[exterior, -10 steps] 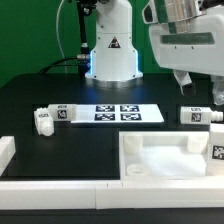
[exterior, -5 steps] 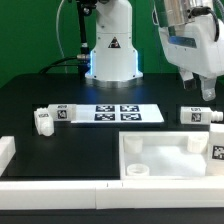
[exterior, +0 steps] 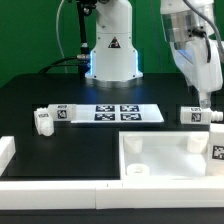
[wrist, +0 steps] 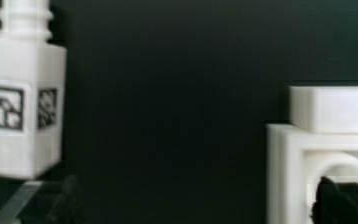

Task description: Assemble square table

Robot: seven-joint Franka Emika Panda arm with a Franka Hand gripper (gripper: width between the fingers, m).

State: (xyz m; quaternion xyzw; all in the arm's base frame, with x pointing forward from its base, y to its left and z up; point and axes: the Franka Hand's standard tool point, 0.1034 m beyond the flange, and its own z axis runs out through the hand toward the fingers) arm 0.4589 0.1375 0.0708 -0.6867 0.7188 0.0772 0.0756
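Note:
The square table's white slab (exterior: pixel 165 160) with its raised rim lies at the front on the exterior view's right; one corner of it (wrist: pixel 329 140) shows in the wrist view. A tagged white leg (exterior: pixel 195 115) lies just behind the slab, and the wrist view shows it (wrist: pixel 19 95) too. Another tagged leg (exterior: pixel 216 143) stands at the slab's right edge. Two more legs (exterior: pixel 42 122) (exterior: pixel 63 113) lie on the left. My gripper (exterior: pixel 203 99) hangs open well above the mat, between the lying right leg and the slab. In the wrist view the gripper (wrist: pixel 197 205) has nothing between its dark fingertips (wrist: pixel 43 203).
The marker board (exterior: pixel 118 113) lies mid-table in front of the robot base (exterior: pixel 110 55). Long white bars run along the front edge (exterior: pixel 60 190) and up the left side (exterior: pixel 8 150). The mat is black.
The arm has come down, bringing the open gripper over the mat between the slab and the leg behind it. No part has moved.

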